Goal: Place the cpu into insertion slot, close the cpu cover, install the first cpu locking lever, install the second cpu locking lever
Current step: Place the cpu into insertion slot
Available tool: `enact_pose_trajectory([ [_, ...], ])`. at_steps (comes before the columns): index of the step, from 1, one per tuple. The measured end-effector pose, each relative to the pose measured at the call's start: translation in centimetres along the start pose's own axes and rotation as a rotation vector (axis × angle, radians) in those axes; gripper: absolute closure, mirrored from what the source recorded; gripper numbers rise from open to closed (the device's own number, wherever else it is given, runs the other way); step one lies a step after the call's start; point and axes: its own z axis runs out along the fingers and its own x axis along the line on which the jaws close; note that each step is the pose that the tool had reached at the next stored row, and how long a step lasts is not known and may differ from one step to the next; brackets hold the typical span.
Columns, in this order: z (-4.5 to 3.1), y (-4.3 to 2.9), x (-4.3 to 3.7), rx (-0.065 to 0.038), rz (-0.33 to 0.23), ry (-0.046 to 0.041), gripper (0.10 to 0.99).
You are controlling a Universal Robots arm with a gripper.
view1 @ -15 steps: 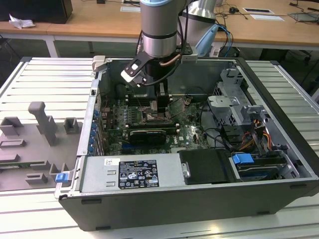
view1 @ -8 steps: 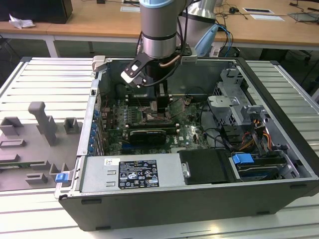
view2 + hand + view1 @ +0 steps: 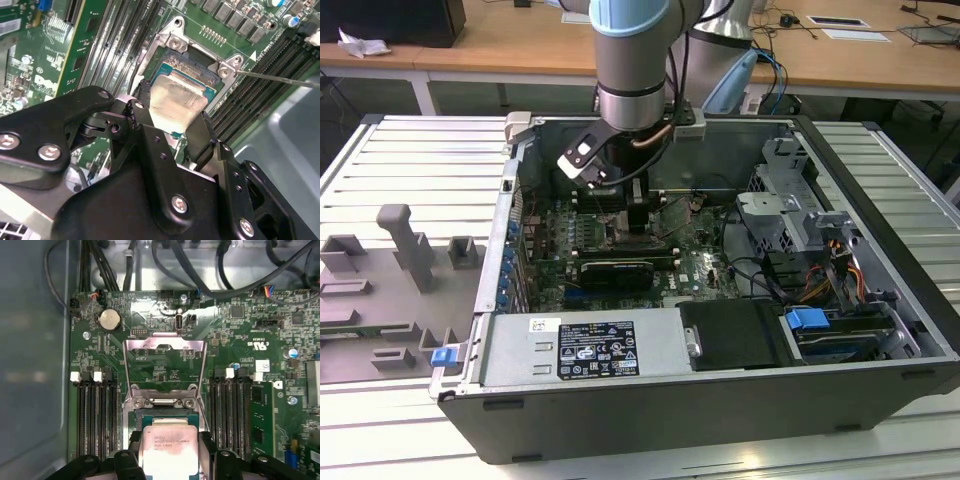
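My gripper (image 3: 172,117) is shut on the cpu (image 3: 175,102), a pale silver square chip clamped between the two black fingers (image 3: 142,102). The chip hangs just above the insertion slot (image 3: 192,67), a dark square socket with a silver rim on the green board. In the first wrist view the cpu (image 3: 169,450) sits between the gripper (image 3: 170,446) fingers, over the near half of the insertion slot (image 3: 162,415). The cpu cover (image 3: 131,365), a silver frame with a window, stands flipped open beyond the socket. A thin metal lever (image 3: 280,79) juts out beside the socket. In the exterior view the gripper (image 3: 635,215) is down inside the computer case.
Long black memory slots (image 3: 95,415) flank the socket on both sides. A black graphics card (image 3: 615,272) lies nearer the case front. The case walls (image 3: 880,190), a drive cage (image 3: 785,200) and cable bundles (image 3: 210,270) hem the board. A grey fixture (image 3: 405,245) sits at the exterior view's left.
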Motion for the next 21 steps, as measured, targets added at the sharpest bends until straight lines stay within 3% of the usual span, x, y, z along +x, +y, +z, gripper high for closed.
enact_pose_trajectory([
  [13,0.42,-0.04,0.00,0.000,0.000,0.0001,0.557],
  [21,1.22,-0.18,0.03,0.000,0.001,-0.0001,0.557],
])
